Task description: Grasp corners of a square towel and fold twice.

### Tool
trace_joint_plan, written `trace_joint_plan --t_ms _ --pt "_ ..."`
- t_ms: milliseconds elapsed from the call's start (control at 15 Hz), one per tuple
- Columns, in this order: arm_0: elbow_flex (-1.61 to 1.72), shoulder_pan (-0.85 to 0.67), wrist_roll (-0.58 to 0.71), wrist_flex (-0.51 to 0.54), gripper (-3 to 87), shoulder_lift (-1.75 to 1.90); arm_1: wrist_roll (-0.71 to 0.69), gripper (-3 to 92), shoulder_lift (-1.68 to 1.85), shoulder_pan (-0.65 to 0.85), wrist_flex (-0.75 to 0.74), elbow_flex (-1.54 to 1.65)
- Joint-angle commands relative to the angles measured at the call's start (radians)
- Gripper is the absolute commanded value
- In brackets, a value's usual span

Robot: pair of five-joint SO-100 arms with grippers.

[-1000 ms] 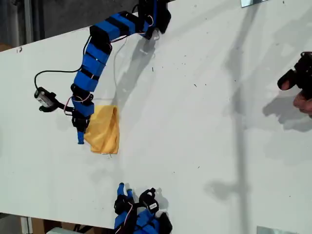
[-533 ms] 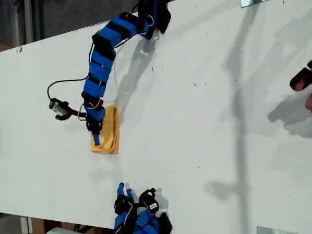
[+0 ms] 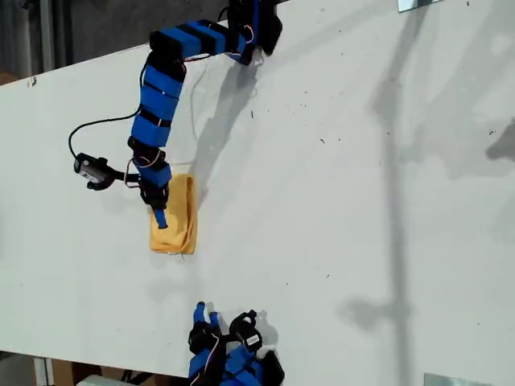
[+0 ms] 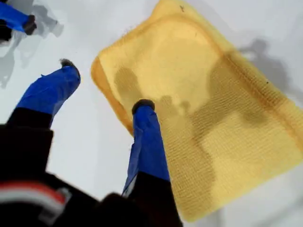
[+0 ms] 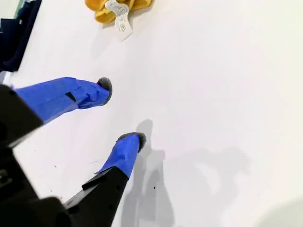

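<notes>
Exterior view, left to right. Towel lies flat on the white table toward the exterior view's left, as a narrow rectangle and not a square, so I judge at least one fold is in; a second one I can't confirm, since the layers are not countable from here. My first gripper is over the towel's edge on the exterior view's left. In the first wrist view my first gripper has its fingers apart and clamps nothing: one fingertip is over the cloth near its edge, the other is out over bare table. Whether that tip touches the fabric I can't tell. The towel looks smooth there, doubled edge visible, rounded corners roughly lined up. My second gripper sits at the exterior view's bottom edge, well apart from the towel. In the second wrist view my second gripper also has its fingers spread and empty over bare table, with the white tag on the towel's near end far ahead. Remaining, as a judgement: confirm the fold count; if only one, grasp corners and fold across the long side.
</notes>
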Motion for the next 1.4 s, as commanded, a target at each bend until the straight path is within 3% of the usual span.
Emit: trace_joint_plan --t_ms 0,200,333,467,600,667,733,867,933,1067,1133,1267,1333 --pt "-0.002 -0.005 0.015 0.006 17.8 0.005 -0.023 27.9 0.632 -0.044 -0.075 0.505" --pt "-0.006 0.011 0.060 0.006 17.6 0.005 0.058 27.9 1.173 -0.106 -0.253 1.120" --pt "-0.012 0.078 0.149 -0.028 18.2 0.005 0.114 26.2 1.460 -0.121 -0.212 1.342" --pt "-0.021 0.104 0.166 0.005 17.6 0.005 0.133 26.2 1.753 -0.132 -0.002 1.447" --pt "-0.020 0.166 0.144 0.005 17.3 0.005 0.127 5.6 2.157 -0.106 0.324 1.536" --pt "-0.018 0.166 0.126 0.005 17.3 0.005 0.140 0.5 2.137 -0.091 0.462 1.473" --pt "-0.003 0.158 0.043 0.006 17.3 0.005 0.138 0.0 2.155 -0.089 0.506 1.493" --pt "0.011 0.115 0.153 -0.003 17.2 0.003 0.215 0.0 2.155 -0.043 0.540 1.552" --pt "0.011 0.129 0.155 -0.003 17.2 0.003 0.339 0.0 2.155 -0.018 0.598 1.597" --pt "0.012 0.158 0.187 -0.005 17.2 0.003 0.617 0.7 2.152 0.089 0.879 1.594" --pt "0.012 0.158 0.193 -0.005 17.2 0.003 0.607 4.6 2.152 0.121 0.908 1.568" --pt "0.014 0.155 0.308 -0.011 17.2 0.003 0.607 4.6 2.152 0.118 0.913 1.563" --pt "0.014 0.155 0.307 -0.011 17.2 0.003 0.615 4.7 2.152 0.112 0.913 1.563"
